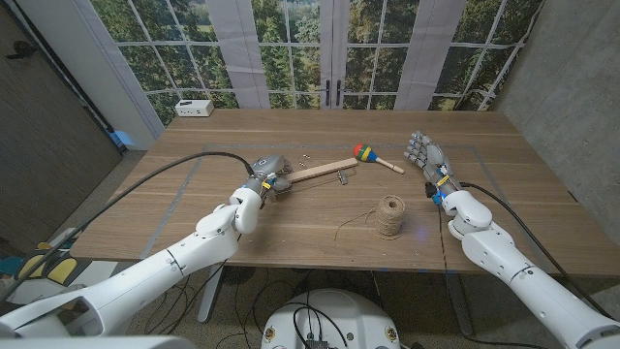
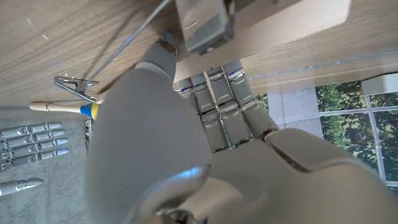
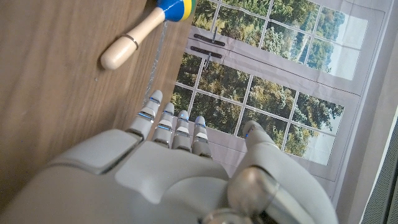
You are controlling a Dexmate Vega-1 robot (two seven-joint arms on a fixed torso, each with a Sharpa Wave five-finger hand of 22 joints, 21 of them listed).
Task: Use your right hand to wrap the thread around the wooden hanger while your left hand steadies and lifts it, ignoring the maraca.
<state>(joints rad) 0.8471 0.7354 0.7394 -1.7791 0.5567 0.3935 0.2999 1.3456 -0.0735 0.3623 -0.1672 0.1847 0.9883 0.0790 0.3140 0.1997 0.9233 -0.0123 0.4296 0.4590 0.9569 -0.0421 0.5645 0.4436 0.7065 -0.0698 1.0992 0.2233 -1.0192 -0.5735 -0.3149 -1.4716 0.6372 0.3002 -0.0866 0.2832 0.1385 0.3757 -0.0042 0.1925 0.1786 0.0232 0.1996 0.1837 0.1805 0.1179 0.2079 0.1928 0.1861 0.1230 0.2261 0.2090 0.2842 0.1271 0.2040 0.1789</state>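
Pale wood runs across the table (image 1: pixel 320 126), and on it the task is barely begun. At the left, the left hand (image 1: pixel 263 176) grips one end of the hanger (image 1: pixel 320 172); the left wrist view shows its fingers (image 2: pixel 221 102) curled against the bar, close under a metal clip. From that hold the hanger stretches away to the right, its long axis lying roughly across the table and tipping slightly toward the far side. Whether the bar is lifted or resting on the wood cannot be told. No thread appears to be wound on it.

Nearer the front edge, right of the table's middle, stands the twine spool (image 1: pixel 391 216), a loose tail trailing off to its left. It sits just in front of the hanger's free end and well apart from both hands, though the right arm looks the nearer of the two.

Beyond the hanger's right end lies the maraca (image 1: pixel 373 156), its bright head toward the hanger and its handle pointing at the right hand (image 1: pixel 427 159). That hand is empty, fingers straight and spread, raised beside the handle tip. The spool lies toward the robot from it and to its left, so the coming reach is likely back and inward, away from the maraca.
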